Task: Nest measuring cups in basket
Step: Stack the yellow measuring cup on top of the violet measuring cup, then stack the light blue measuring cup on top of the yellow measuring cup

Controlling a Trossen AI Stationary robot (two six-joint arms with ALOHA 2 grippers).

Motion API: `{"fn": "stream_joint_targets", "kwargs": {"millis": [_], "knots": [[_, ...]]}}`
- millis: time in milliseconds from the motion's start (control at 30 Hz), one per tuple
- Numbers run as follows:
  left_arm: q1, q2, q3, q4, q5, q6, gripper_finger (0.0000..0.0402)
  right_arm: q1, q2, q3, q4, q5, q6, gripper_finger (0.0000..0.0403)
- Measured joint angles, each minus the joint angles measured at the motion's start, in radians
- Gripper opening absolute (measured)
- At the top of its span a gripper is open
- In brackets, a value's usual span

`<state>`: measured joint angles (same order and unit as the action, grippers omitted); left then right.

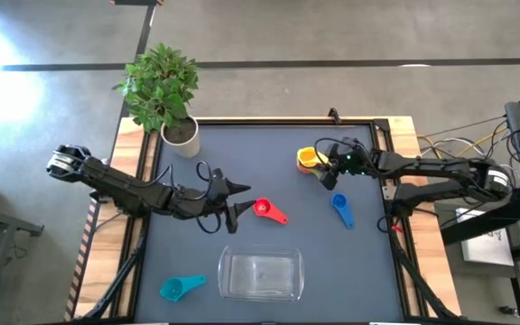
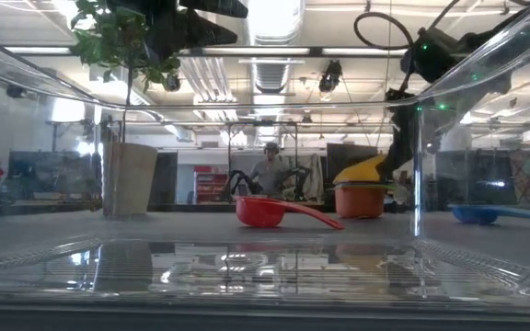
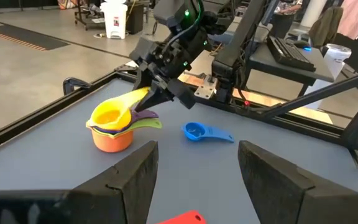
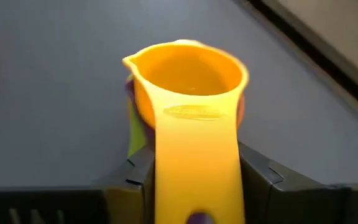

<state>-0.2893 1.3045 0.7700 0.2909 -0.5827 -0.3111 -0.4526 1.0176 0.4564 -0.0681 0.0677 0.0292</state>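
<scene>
An orange cup [image 1: 310,162] stands on the mat's far right part with a purple [image 3: 143,114] and a green cup [image 3: 146,124] nested in it. A yellow cup [image 4: 188,68] sits on top, tilted. My right gripper [image 1: 325,165] is opening on the yellow cup's handle. The red cup [image 1: 262,209] rests on its base mid-table. My left gripper [image 1: 242,200] hovers open just left of it. The blue cup [image 1: 341,209] lies on the right, the teal cup [image 1: 181,287] near left. The clear basket [image 1: 260,275] stands at the near edge. My right gripper is letting go of the yellow cup's flat handle [image 4: 197,155] between its two fingers [image 4: 138,168], which lie along the handle. It comes slanting down from the table's right. The cup's bowl [image 3: 107,115] sits tilted in the orange stack, its handle raised.
A white pot [image 1: 181,135] with a green plant stands at the table's far left corner. A raised frame [image 1: 391,153] borders the mat. The mat is bare between the basket and the red cup. A person [image 2: 270,170] shows far off in the room behind.
</scene>
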Motion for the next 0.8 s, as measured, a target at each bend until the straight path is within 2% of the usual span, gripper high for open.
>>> {"fn": "stream_joint_targets", "kwargs": {"millis": [133,433,600,800], "knots": [[0.000,0.000,0.000,0.000,0.006,0.000,0.0205,0.000,0.009,0.003,-0.002,-0.065,0.015,0.0183],[-0.009,-0.019,0.000,-0.035,0.036,-0.003,0.0205,0.000,-0.067,0.038,-0.098,-0.069,0.014,0.0269],[-0.013,-0.026,0.000,-0.046,0.066,0.016,0.0205,0.000,-0.131,0.060,-0.113,-0.068,-0.003,0.0285],[-0.036,-0.040,-0.017,-0.033,0.102,0.051,0.0205,0.003,-0.176,0.056,-0.061,-0.080,-0.014,0.0273]]}}
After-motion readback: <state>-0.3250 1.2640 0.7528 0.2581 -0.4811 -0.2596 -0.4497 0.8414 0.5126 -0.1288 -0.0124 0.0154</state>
